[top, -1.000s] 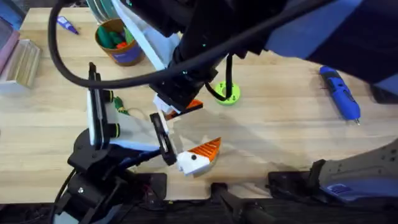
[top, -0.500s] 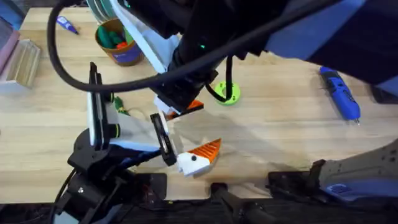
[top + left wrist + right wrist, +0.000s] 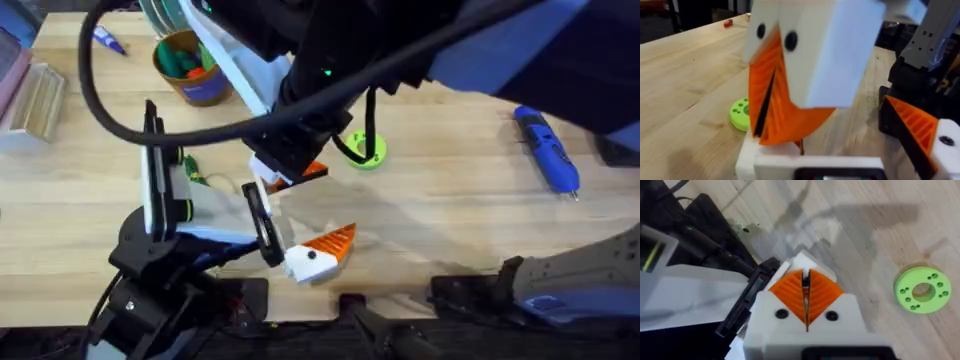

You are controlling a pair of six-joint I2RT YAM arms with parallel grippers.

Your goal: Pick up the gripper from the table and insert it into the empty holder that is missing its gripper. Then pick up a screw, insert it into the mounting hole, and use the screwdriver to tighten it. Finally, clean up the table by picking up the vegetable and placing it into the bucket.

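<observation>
My right gripper [image 3: 292,172] reaches across the middle, its orange pads [image 3: 805,294] pressed together over the white base of the loose gripper, at the black holder, which is one jaw of my left gripper [image 3: 290,225]. An orange sliver, the gripper [image 3: 314,170], sticks out at the right pads; most of it is hidden. The left gripper stands open, its other jaw carrying an orange tip [image 3: 335,240]. The blue screwdriver [image 3: 546,148] lies at the far right. A small green vegetable [image 3: 193,172] lies beside the left arm. The golden-brown bucket [image 3: 190,66] stands at the back left.
A lime-green disc with holes [image 3: 366,150] lies just right of the right gripper, with a black cable over it. A small blue-white pen tool [image 3: 106,40] and a clear box [image 3: 38,98] sit at the far left. Bare wood stretches between disc and screwdriver.
</observation>
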